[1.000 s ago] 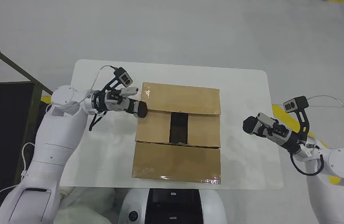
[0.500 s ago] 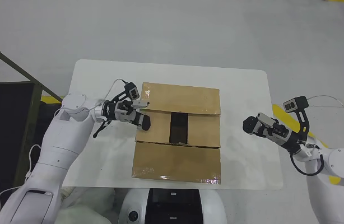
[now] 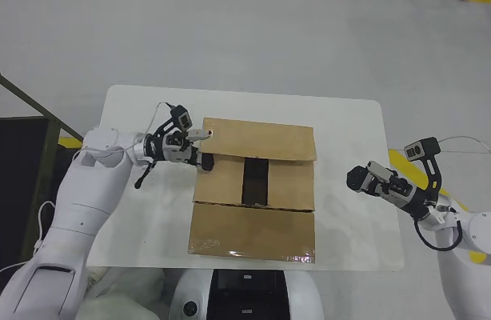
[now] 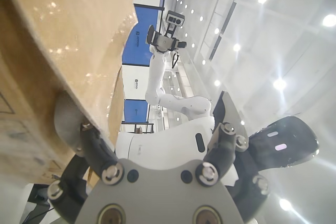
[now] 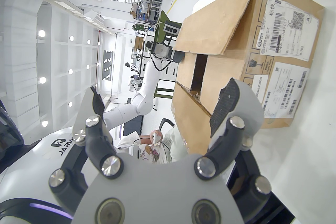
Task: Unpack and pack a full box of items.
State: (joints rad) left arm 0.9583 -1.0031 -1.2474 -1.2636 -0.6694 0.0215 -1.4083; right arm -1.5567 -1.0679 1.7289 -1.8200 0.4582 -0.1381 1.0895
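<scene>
A brown cardboard box (image 3: 253, 228) stands mid-table, with a dark slot (image 3: 255, 182) between its inner flaps. Its far outer flap (image 3: 261, 140) is slightly raised. My left gripper (image 3: 206, 160) is open at that flap's left corner. In the left wrist view the flap (image 4: 65, 12) lies over one finger of the left gripper (image 4: 144, 109), and the other finger (image 4: 225, 114) is free. My right gripper (image 3: 353, 178) hovers open and empty, apart from the box's right side. In the right wrist view the right gripper (image 5: 161, 96) faces the labelled box (image 5: 283, 33).
The white table (image 3: 149, 232) has bare strips to the left and right of the box and a narrower one behind it. A dark cabinet (image 3: 17, 184) stands off the table's left edge.
My left gripper dipped toward the box's near side, then came back to the far flap's left corner. The right arm has kept still.
</scene>
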